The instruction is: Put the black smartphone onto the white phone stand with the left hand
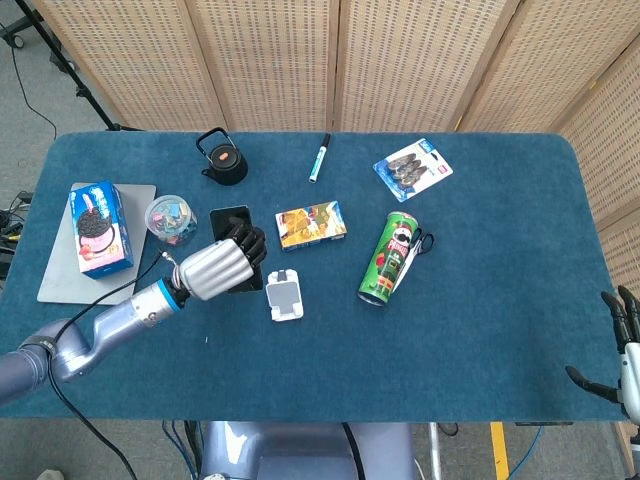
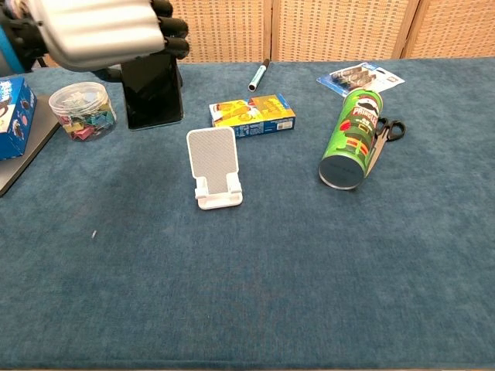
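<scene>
My left hand [image 1: 218, 265] [image 2: 100, 31] grips the black smartphone [image 1: 232, 226] [image 2: 154, 94] by its upper part and holds it upright in the air, screen facing the chest camera. The phone hangs to the left of and above the white phone stand [image 1: 284, 296] [image 2: 214, 167], apart from it. The stand sits bare on the blue cloth, its back plate leaning away. My right hand [image 1: 622, 345] shows only at the far right edge of the head view, fingers spread and holding nothing.
A green chip can [image 1: 391, 257] with scissors lies right of the stand. A yellow box [image 1: 311, 225] sits just behind it. A tub of clips [image 2: 80, 110], a cookie box [image 1: 97, 226], a black kettle [image 1: 222, 159], a marker [image 1: 319, 157] and a blister pack [image 1: 412, 169] lie around.
</scene>
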Tool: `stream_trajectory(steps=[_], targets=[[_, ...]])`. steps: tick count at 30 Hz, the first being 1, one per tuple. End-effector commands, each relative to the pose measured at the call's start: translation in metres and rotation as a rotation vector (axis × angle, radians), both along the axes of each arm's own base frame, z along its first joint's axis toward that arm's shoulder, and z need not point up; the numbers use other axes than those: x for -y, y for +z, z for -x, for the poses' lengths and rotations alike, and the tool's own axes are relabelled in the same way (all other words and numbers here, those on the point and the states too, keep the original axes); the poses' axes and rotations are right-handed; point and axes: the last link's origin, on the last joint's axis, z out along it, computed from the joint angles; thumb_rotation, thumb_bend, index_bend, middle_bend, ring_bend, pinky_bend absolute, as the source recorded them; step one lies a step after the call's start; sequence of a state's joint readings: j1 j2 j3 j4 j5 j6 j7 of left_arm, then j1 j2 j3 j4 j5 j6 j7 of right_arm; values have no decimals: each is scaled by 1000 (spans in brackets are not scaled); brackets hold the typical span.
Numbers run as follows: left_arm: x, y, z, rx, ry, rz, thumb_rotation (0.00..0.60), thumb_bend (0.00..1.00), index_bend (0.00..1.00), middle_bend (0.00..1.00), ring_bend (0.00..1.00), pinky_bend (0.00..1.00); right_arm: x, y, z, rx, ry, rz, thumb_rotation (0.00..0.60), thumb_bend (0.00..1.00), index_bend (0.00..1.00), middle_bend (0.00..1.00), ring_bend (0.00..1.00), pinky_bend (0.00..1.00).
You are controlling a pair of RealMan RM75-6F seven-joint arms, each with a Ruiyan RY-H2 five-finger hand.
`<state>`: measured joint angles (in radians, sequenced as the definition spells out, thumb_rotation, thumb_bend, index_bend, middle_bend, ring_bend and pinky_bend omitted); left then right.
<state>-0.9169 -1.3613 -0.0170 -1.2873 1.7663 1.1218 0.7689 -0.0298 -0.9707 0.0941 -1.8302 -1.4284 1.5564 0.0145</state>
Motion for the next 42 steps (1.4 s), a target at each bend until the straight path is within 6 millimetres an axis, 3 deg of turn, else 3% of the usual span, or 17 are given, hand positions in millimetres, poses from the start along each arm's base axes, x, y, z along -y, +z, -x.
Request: stream_trajectory(steps=[1,19,42], targets=[[9,-19,-36,-43,44,-37,600,148,669,543,384,430,-1,1,0,4,3,1,600,0,0,0,0,0],[30,-67,-72,-87,-5,-70,600,147,669,543,384,430,-2,3,-1,15,10,-2,600,0,0,0,0,0],[55,-93,-65,-235,-32,-237,600,148,669,543,384,430,-3,5,-2,28,20,-6,600,0,0,0,0,0]])
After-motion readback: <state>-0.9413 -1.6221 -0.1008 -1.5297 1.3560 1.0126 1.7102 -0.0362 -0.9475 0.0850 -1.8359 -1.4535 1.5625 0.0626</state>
